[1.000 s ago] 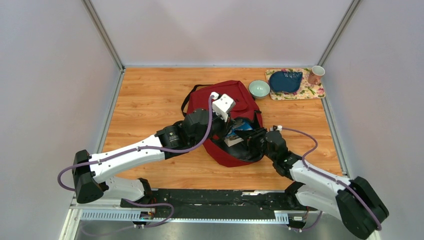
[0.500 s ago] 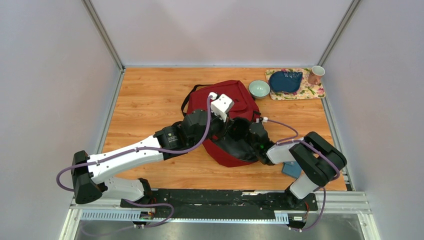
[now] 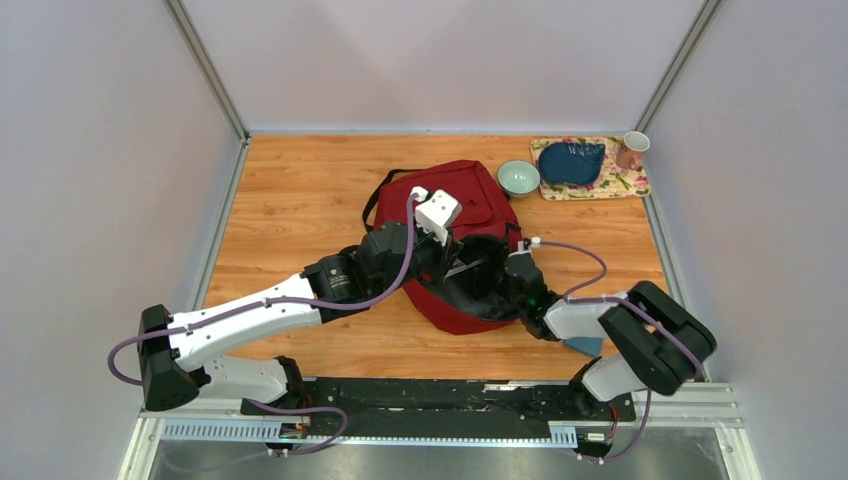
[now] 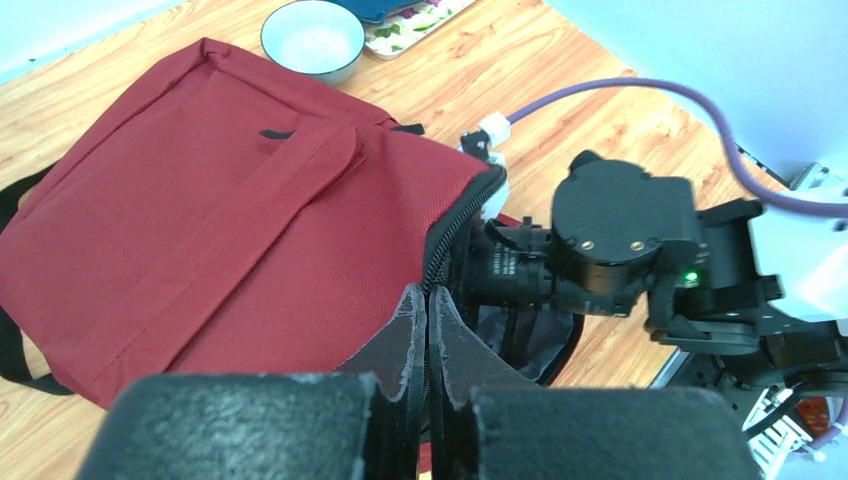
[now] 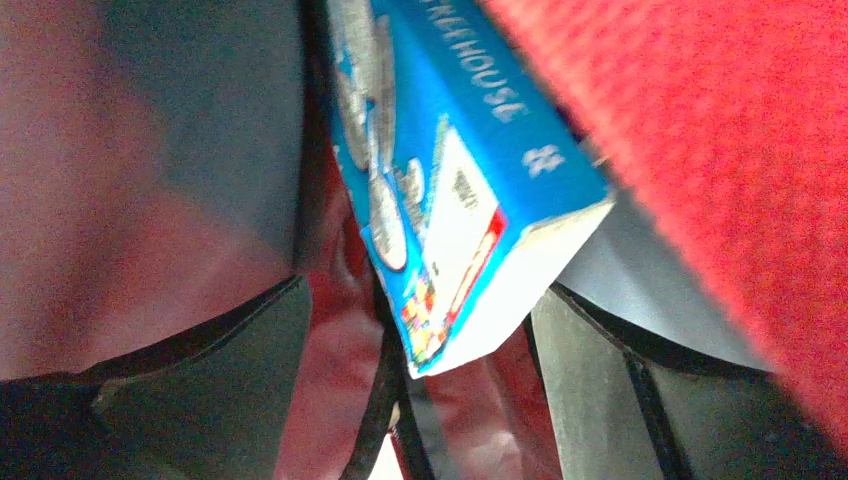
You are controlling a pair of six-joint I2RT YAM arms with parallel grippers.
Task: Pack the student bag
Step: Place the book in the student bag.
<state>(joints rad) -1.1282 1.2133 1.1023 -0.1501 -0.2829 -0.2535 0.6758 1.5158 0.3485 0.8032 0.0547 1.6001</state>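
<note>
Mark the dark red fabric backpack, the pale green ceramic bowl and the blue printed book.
dark red fabric backpack (image 4: 190,190): left wrist view, front panel.
pale green ceramic bowl (image 3: 519,178): top external view, inner middle.
blue printed book (image 5: 470,120): right wrist view, lettered side.

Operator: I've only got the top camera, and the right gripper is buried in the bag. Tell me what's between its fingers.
Observer: A blue box with white lettering hangs between the right gripper fingers, inside the student bag.
Operator: Say whether it's clamped.
Observer: No. The jaws stand wide, with a clear gap on the box's left side.
Operator: Now report the other arm.
Observer: The left gripper is shut, pinching the bag's zippered edge at the opening.
</note>
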